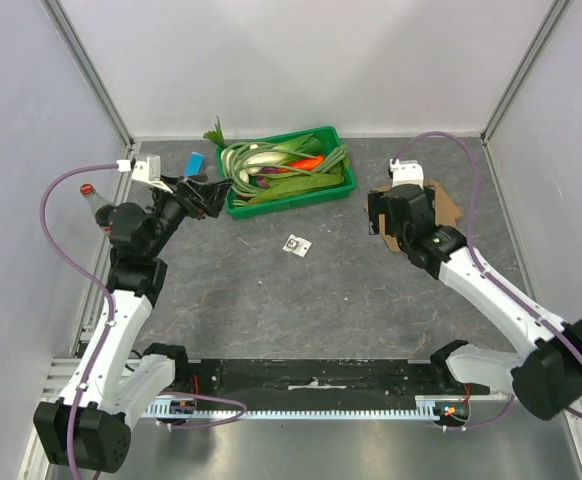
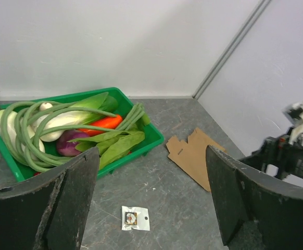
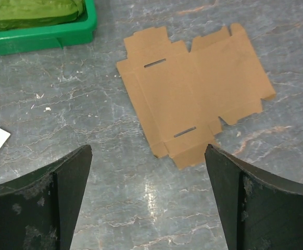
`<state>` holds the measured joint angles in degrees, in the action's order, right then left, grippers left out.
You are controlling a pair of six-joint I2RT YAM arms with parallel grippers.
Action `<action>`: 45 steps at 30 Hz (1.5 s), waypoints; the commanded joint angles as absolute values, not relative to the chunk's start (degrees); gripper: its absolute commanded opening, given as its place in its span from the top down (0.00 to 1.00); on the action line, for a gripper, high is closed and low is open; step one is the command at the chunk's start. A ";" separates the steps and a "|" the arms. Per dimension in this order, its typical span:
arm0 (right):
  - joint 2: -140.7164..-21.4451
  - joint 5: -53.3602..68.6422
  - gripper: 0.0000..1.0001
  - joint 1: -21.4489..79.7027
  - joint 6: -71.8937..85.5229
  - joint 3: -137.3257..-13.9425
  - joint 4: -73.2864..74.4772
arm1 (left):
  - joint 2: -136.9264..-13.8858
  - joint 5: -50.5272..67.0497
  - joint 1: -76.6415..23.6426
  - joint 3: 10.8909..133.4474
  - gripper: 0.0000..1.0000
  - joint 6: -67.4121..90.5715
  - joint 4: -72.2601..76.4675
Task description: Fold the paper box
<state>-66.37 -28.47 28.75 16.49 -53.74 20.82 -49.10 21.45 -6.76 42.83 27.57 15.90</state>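
Grey stone-look table (image 1: pixel 301 300), white-walled; green tray (image 1: pixel 291 201) at 12 o'clock, vegetables; paper box (image 3: pixel 193 94) at 2 o'clock, flat, unfolded, untouched; right gripper (image 3: pixel 147 156) hovers spread before it, likely to approach, though overhead my wrist hides most of it; left gripper (image 2: pixel 151 156) spread, holding nothing; white card (image 1: pixel 296 244), centre, print unreadable

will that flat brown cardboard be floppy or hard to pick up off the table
Probably light and thin: the paper box lies fully flat on the table, so an edge may be hard to catch. Its creases and slots suggest it would bend along them when lifted. A push likely slides it on the smooth surface.
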 commanded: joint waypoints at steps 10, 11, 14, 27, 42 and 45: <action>-75.05 16.24 0.03 -3.56 40.84 -45.11 -4.21 | -53.52 30.50 -6.59 46.93 0.13 30.23 18.63; -75.58 17.13 0.04 -5.34 42.44 -43.70 -7.35 | -53.61 30.76 -6.59 46.93 0.13 30.58 18.81; -76.29 20.83 0.09 -13.34 52.09 -34.92 -18.75 | -54.14 31.81 -6.59 46.85 0.13 31.72 19.51; -81.55 17.75 0.26 -18.11 66.00 -18.64 -35.50 | -58.00 37.43 -4.92 46.58 0.14 37.79 24.07; -89.05 24.78 1.00 -13.98 80.21 -11.61 -61.32 | -74.42 46.48 -8.07 47.38 0.17 54.88 31.09; -86.50 24.17 1.00 -13.36 88.49 -8.19 -67.40 | -84.27 47.82 -14.75 44.58 0.18 62.98 39.27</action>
<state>-90.70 23.29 -14.02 76.77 -11.99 -53.47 -74.74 42.28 -8.27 46.81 48.40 30.13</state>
